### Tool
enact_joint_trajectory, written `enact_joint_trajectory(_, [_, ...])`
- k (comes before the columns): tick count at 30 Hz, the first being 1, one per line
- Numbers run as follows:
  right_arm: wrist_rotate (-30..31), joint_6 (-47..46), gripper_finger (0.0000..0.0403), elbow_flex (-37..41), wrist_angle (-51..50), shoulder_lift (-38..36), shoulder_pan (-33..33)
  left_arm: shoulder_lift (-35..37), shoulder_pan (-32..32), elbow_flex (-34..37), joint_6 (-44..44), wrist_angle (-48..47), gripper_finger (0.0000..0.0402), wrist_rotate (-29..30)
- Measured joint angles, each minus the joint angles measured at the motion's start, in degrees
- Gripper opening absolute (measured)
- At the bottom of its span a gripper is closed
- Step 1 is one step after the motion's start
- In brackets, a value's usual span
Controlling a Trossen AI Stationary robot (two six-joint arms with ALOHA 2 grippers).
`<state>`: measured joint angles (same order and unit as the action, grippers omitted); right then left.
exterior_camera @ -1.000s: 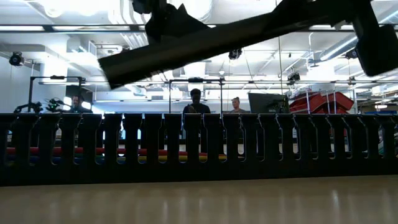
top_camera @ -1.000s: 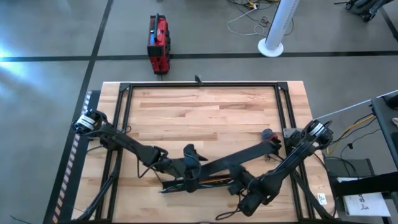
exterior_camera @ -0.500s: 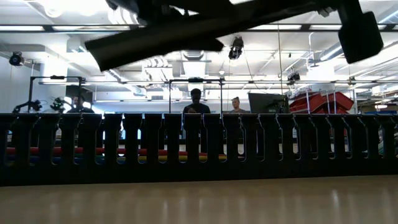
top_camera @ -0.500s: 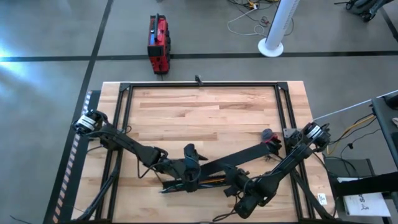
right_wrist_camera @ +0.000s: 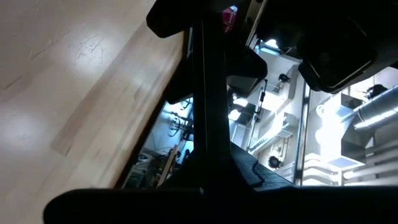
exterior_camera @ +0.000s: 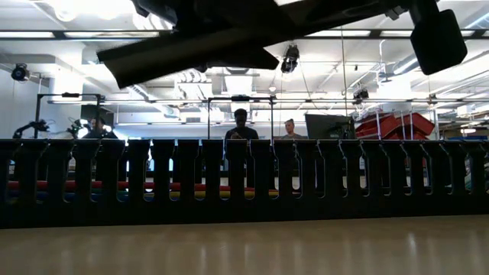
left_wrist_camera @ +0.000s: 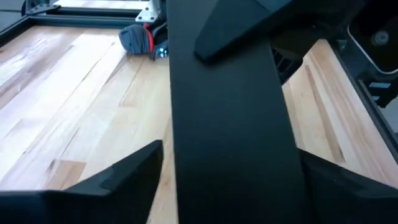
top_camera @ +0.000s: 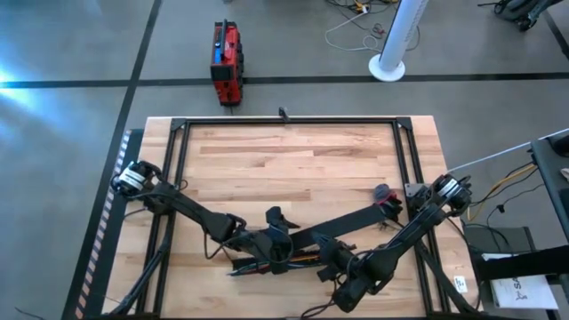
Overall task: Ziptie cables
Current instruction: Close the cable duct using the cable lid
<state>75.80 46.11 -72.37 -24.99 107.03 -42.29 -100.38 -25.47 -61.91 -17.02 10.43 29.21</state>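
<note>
Left gripper is sitting over the near half of the table, its fingers standing wide on either side of a flat black bar that is running straight up between them; whether the pads are pressing on the bar cannot be told. Right gripper is sitting just beside it over the same near half, fingers fully closed, clamping the black bar, which is passing edge-on through its grasp. That bar is lying raised on a slant in the overhead view, rising toward a grey, glove-like cloth thing with a red band near the right rail.

Cables are lying in a long slotted black duct on the near half of the table, under both grippers; red, yellow and blue strands are showing through the slots in the low view.

People are standing in the room behind the table.
</note>
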Motion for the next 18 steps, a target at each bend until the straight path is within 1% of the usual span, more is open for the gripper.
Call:
enact_joint_trajectory(6, [-0.6,0.0,0.0001,0.0,0.0,0.0,0.2,0.0,0.0,0.0,0.1,-1.4,0.0219,-0.2])
enact_joint_trajectory(8, [-0.7,0.0,0.0001,-0.2,0.0,0.0,0.2,0.0,0.0,0.0,0.1,-1.4,0.0204,-0.1])
enact_joint_trajectory(13, [-0.9,-1.5,0.0001,-0.2,-0.1,0.0,0.2,0.0,0.0,0.0,0.0,-1.5,0.0205,-0.1])
enact_joint_trajectory(16, [-1.2,-3.6,0.0002,-0.2,-0.1,0.0,0.2,0.0,0.0,0.1,0.1,-1.5,0.0226,-0.1])
enact_joint_trajectory(18, [-1.9,-6.8,0.0013,-0.2,0.0,0.0,0.1,0.0,0.0,0.1,0.1,-1.9,0.0235,0.5])
